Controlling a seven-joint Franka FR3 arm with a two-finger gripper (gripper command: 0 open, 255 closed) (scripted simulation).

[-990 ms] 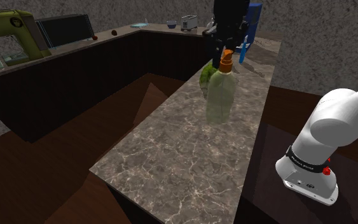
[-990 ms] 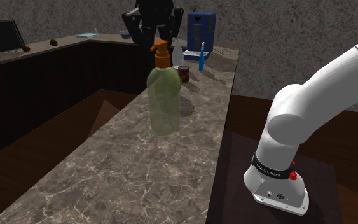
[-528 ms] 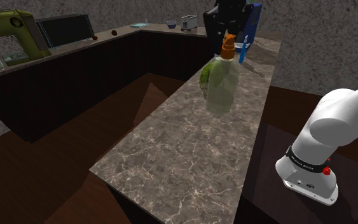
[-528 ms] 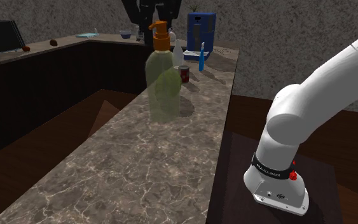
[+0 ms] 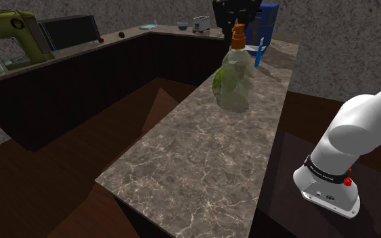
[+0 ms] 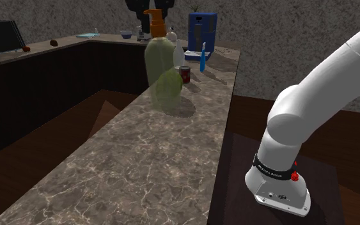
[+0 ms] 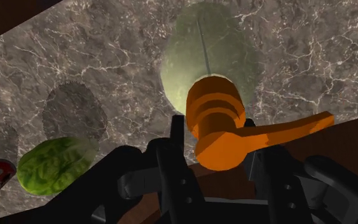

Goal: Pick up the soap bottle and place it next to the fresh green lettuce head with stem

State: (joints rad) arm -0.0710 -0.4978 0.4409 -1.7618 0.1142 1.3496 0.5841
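STEP carry, judged | end effector (image 7: pixel 212 137) clamps the soap bottle (image 5: pixel 236 84) by its orange pump | bottle hangs above the worktop (image 5: pixel 195 162), near the lettuce (image 7: pixel 53 165) | NEXT probably lower it upright just beside lettuce, then let go

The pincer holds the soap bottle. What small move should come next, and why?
Probably carry the soap bottle a little toward the lettuce. The pincer is shut on its orange pump, the bottle hangs above the counter, and the lettuce lies off to one side.
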